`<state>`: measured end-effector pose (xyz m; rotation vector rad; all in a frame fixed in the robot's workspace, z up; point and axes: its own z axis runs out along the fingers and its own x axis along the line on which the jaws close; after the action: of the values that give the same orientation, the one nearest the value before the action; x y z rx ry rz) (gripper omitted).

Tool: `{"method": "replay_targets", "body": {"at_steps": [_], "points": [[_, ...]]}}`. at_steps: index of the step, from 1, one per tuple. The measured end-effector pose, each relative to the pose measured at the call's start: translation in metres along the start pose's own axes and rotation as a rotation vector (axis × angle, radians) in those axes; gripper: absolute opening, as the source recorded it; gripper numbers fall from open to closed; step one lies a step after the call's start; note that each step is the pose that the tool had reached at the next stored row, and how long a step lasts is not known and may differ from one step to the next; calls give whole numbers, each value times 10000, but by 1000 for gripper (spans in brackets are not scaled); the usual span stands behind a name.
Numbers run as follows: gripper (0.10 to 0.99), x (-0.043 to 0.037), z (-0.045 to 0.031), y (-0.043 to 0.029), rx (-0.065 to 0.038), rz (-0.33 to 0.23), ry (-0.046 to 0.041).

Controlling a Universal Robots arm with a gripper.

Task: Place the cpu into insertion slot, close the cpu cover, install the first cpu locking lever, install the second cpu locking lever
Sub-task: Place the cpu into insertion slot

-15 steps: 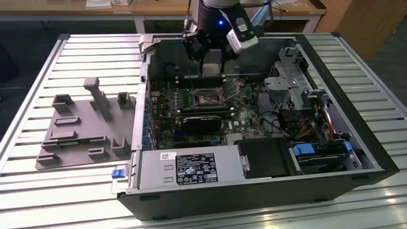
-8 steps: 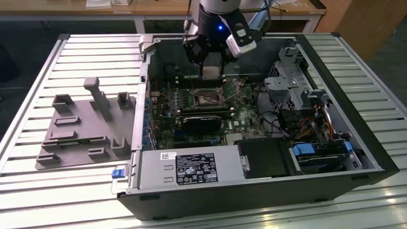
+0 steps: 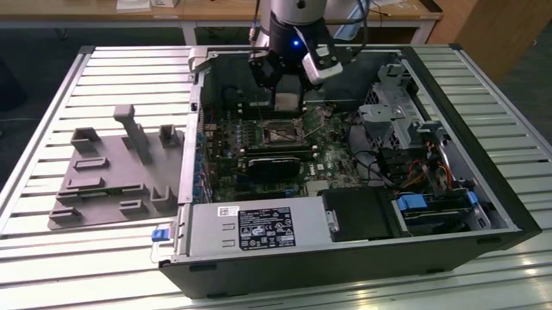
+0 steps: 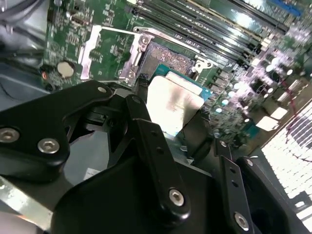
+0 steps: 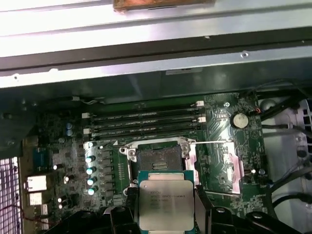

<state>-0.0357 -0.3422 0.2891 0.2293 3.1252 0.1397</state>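
Observation:
My gripper [image 3: 289, 103] hangs inside the open computer case, just behind the insertion slot [image 3: 280, 134]. It is shut on the cpu [image 5: 163, 204], a flat square chip with a silvery top held between the two black fingers [image 5: 130, 210]. In both wrist views the cpu [image 4: 173, 100] hovers close to the insertion slot [image 5: 158, 158], short of its dark centre and off to one side. The cpu cover [image 4: 105, 53], a thin silvery frame, lies flipped open beside the insertion slot [image 4: 168, 58]. A thin locking lever [image 5: 212, 142] stands released along the slot's edge.
Memory slots [image 5: 146, 122] run along both sides of the socket. A long black card [image 3: 276, 166] lies in front of it, the power supply [image 3: 250, 229] nearer the case front, and drive cages with cables [image 3: 405, 123] on the exterior view's right. A grey fixture tray [image 3: 112, 174] sits outside the case.

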Motion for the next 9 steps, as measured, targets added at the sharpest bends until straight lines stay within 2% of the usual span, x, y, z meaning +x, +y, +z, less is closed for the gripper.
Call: {"method": "replay_targets", "body": {"at_steps": [9], "points": [[537,0,53,-5,-3,1629,-145]]}}
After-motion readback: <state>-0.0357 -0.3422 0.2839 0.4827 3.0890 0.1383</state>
